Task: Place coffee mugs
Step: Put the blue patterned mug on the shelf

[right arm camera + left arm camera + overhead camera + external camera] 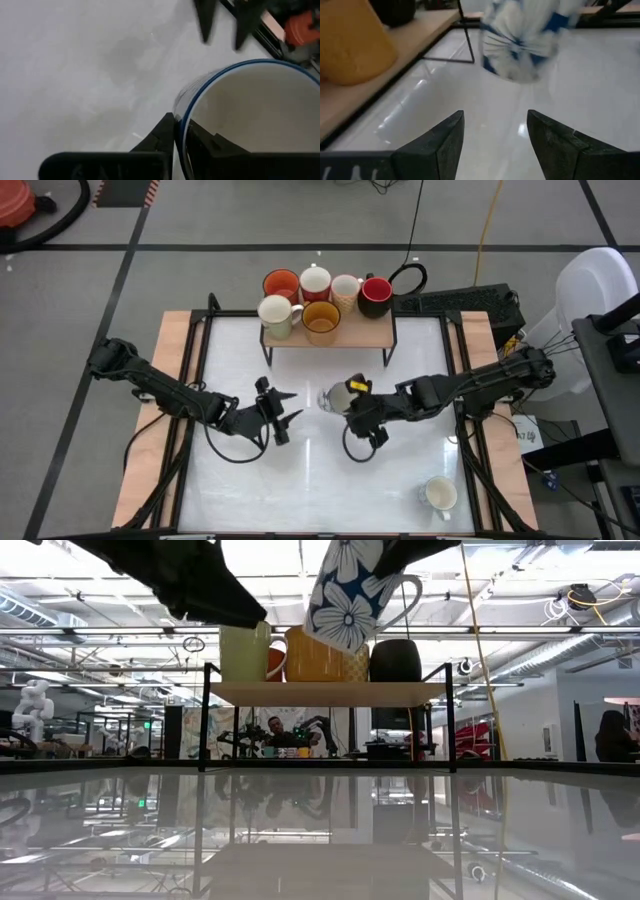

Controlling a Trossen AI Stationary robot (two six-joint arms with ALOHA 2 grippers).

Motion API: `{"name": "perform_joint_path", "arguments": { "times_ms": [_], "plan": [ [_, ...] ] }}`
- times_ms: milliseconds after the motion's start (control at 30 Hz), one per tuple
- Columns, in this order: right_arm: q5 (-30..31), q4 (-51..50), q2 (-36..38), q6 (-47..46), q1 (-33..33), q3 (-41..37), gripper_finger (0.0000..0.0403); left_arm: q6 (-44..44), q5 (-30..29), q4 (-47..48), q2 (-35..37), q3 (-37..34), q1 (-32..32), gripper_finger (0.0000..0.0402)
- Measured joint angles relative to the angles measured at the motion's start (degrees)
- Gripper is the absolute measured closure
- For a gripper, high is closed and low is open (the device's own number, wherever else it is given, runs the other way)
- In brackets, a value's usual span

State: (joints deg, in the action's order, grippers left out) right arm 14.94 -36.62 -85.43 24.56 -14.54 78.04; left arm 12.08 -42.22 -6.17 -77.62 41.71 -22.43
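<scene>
My right gripper is shut on a white mug with blue flowers, lifted above the middle of the table and tilted. My left gripper hangs open just left of it, touching nothing; its wrist view looks between its fingers at the flowered mug. Six mugs stand on their bases on a small wooden shelf at the far side: orange, red, cream, black with a red inside, pale green and amber. A white mug stands on the table near the right near corner. My right gripper pinches the flowered mug's wall at the blue-edged rim, one finger inside the mug and one finger outside. The mug is lifted clear of the table, tilted, its handle toward the right in the low view.
The shelf stands on thin black legs with open space beneath. Wooden borders and black rails run along the table's left and right sides. A black cable loop lies below the right gripper. Bare white table lies at the near side.
</scene>
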Motion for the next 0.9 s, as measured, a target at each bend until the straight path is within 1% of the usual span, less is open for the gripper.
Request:
{"name": "perform_joint_path", "arguments": {
  "times_ms": [100, 167, 233, 333, 400, 467, 600, 700, 900],
  "plan": [
    [-0.35, -0.07, 0.00, 2.52, -0.19, 0.00, 0.0388, -1.53, 2.56, -2.46, 0.00, 0.00, -0.14, 0.0158],
    [-0.07, -0.13, 0.00, 4.87, -0.14, 0.00, 0.0388, -1.70, 5.94, -4.32, 0.00, 0.00, -0.20, 0.0130],
    [-0.09, -0.06, 0.00, 8.31, -0.24, 0.00, 0.0389, -1.72, 8.03, -5.95, 0.00, 0.00, -0.18, 0.0093],
    [-0.16, 0.07, 0.00, 13.29, -0.48, 0.00, 0.0389, -1.47, 8.27, -6.58, 0.00, 0.02, -0.16, 0.0033],
    [-0.48, 1.02, 0.00, 15.44, -0.62, 0.00, 0.0389, -2.53, 6.95, -6.53, 0.00, 0.00, -0.16, 0.0010],
    [-0.66, 2.21, 0.00, 16.65, -0.61, 0.00, 0.0389, -4.24, 5.46, -7.22, 0.00, 0.01, -0.16, 0.0012],
    [-4.80, 2.95, 0.00, 17.69, -0.53, 0.00, 0.0390, -8.30, 5.14, -9.21, 0.00, 0.02, -0.64, 0.0019],
    [-5.26, 3.12, 0.00, 18.20, -0.62, 0.00, 0.0390, -10.36, 5.18, -10.45, 0.00, 0.02, -1.12, 0.0020],
    [-5.00, 3.11, 0.00, 19.70, -0.53, 0.00, 0.0390, -8.94, 5.85, -10.40, 0.00, 0.02, -0.63, 0.0015]
  ]
}}
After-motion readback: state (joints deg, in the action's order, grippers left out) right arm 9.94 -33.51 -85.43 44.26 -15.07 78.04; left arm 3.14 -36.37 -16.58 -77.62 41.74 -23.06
